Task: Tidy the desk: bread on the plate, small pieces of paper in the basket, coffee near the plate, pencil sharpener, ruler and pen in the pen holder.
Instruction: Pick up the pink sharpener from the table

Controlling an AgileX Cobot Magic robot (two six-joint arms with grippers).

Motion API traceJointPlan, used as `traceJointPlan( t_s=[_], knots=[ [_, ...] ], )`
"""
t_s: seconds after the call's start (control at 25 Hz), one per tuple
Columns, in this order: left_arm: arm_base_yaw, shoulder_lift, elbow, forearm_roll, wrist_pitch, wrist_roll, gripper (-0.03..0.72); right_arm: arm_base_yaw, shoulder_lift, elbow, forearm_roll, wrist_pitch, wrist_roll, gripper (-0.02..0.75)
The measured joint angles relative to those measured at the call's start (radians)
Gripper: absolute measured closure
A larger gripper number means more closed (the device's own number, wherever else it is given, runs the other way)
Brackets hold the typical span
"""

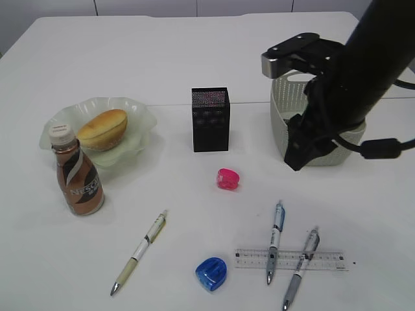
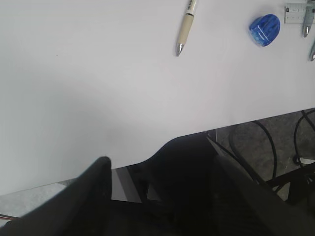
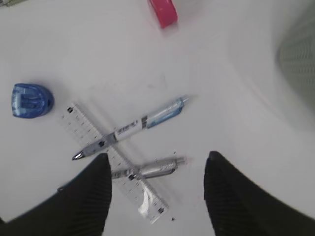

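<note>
Remaining on the tabletop: three pens, ruler, two sharpeners. Bread sits on plate, coffee beside it. Both tools apart, empty

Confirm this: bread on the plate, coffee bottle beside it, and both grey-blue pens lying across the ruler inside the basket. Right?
Not quite. The bread is on the plate with the coffee bottle beside it, but the two pens and ruler lie on the desk, as the exterior view shows.
</note>
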State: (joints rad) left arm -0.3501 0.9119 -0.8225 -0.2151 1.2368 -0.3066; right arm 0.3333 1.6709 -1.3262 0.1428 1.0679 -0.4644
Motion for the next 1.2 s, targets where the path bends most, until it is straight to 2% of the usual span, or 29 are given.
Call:
traceJointPlan(
  t_s=[0.2,0.52,0.84,1.2],
  knots=[
    [0.000,0.000,0.000,0.000,0.000,0.001,0.228,0.000,0.139,-0.100,0.035,-0.055,-0.138,0.269],
    [0.000,0.000,0.000,0.052,0.000,0.004,0.232,0.000,0.302,-0.137,0.224,-0.156,-0.492,0.269],
    [0.000,0.000,0.000,0.057,0.000,0.004,0.233,0.000,0.389,-0.144,0.249,-0.278,-0.597,0.269],
    [0.000,0.000,0.000,0.057,0.000,0.004,0.234,0.000,0.441,-0.186,0.281,-0.306,-0.650,0.270]
  ],
)
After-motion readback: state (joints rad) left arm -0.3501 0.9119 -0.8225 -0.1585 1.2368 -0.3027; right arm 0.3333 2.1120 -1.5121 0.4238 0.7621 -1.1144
